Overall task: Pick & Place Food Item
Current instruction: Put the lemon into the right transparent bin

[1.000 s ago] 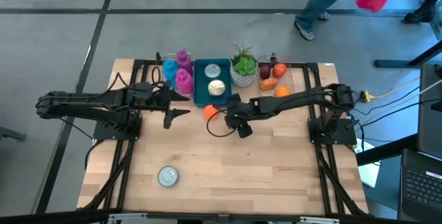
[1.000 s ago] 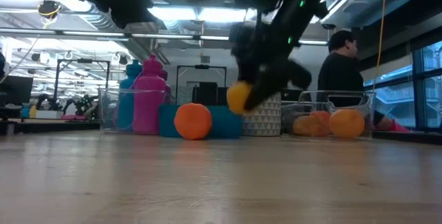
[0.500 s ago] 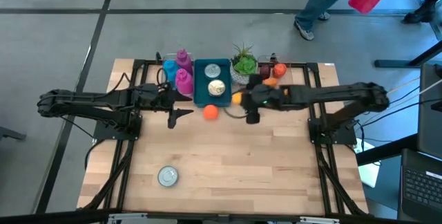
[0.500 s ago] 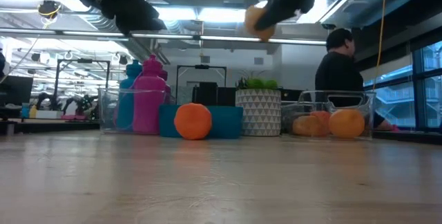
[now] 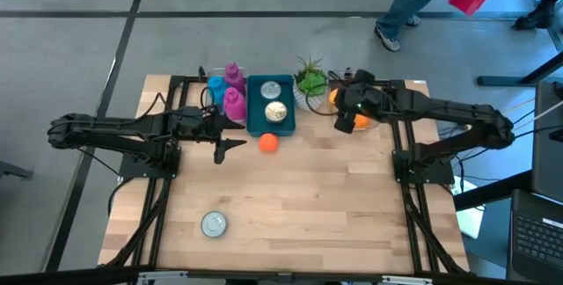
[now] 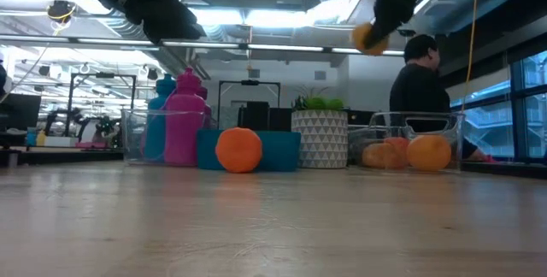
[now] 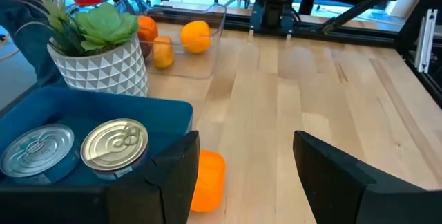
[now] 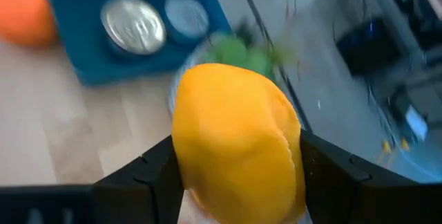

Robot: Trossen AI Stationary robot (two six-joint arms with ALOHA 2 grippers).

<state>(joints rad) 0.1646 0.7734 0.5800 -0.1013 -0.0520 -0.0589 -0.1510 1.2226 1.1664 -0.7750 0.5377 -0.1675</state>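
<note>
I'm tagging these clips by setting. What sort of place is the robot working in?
Probably a robotics lab or open workshop. The wooden table stands on a bare grey floor, the low view shows exposed ceiling ducts and more workstations behind, and a person stands near large windows.

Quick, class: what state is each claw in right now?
Left claw: open, holding nothing.
Right claw: closed on the yellow fruit, held above the table.

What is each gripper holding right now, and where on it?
The right gripper clamps a yellow-orange food item across its two sides. The left gripper holds nothing.
</note>
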